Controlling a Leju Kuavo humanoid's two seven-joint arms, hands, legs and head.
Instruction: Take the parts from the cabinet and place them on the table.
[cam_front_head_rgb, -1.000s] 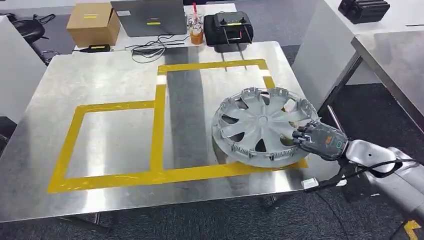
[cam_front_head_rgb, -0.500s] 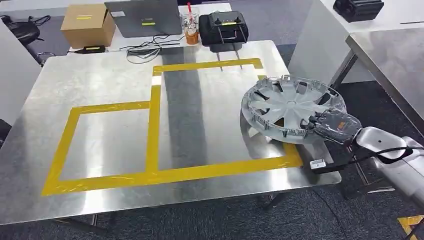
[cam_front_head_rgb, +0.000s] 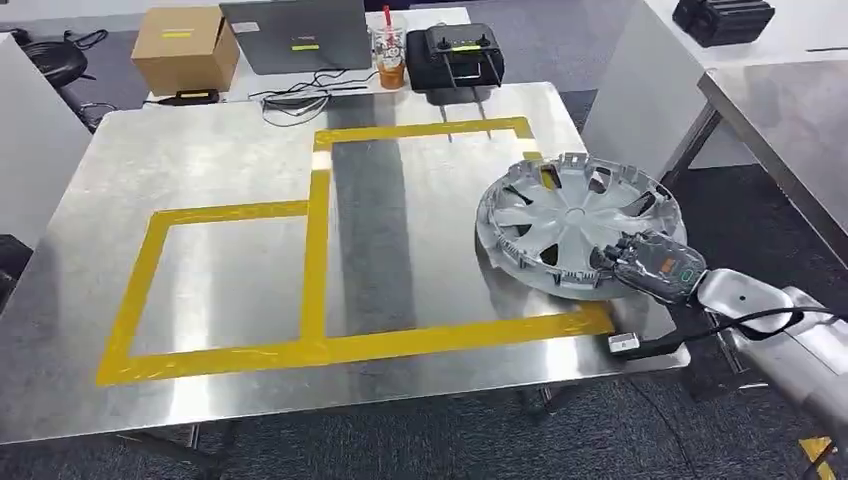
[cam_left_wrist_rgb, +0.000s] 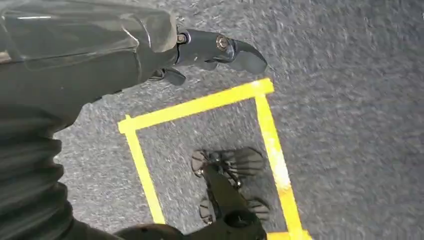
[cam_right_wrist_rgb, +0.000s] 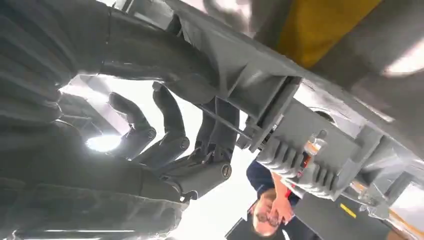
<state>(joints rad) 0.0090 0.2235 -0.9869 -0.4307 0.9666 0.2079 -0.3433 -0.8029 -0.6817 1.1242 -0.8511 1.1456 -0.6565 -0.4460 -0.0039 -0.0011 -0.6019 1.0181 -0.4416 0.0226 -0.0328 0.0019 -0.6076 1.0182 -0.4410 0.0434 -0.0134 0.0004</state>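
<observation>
While the right hand (cam_front_head_rgb: 648, 266) grips the near rim of the silver hubcap (cam_front_head_rgb: 572, 222), thumb on one face and darker fingers (cam_right_wrist_rgb: 170, 145) curled against the other as the right wrist view shows from close up, the part sits tilted over the right end of the steel table (cam_front_head_rgb: 240, 180), its near edge raised in the grasp and its far edge low toward the tabletop; whether it touches the surface cannot be told. It overlaps the right side of the yellow tape outline (cam_front_head_rgb: 318, 240) that marks two joined rectangles on the table. The small white block (cam_front_head_rgb: 622, 344) over the table's near right corner is the wrist camera, mounted on the right arm. Beyond the far edge stand a cardboard box (cam_front_head_rgb: 186, 47), a grey laptop (cam_front_head_rgb: 296, 34), a drink cup with a straw (cam_front_head_rgb: 390, 58) and a black controller (cam_front_head_rgb: 460, 52). A person (cam_right_wrist_rgb: 272, 202) shows past the hubcap in the right wrist view. The left hand (cam_left_wrist_rgb: 210, 50) hangs over grey carpet with yellow floor tape (cam_left_wrist_rgb: 200, 105), holding nothing, fingers loosely extended.
</observation>
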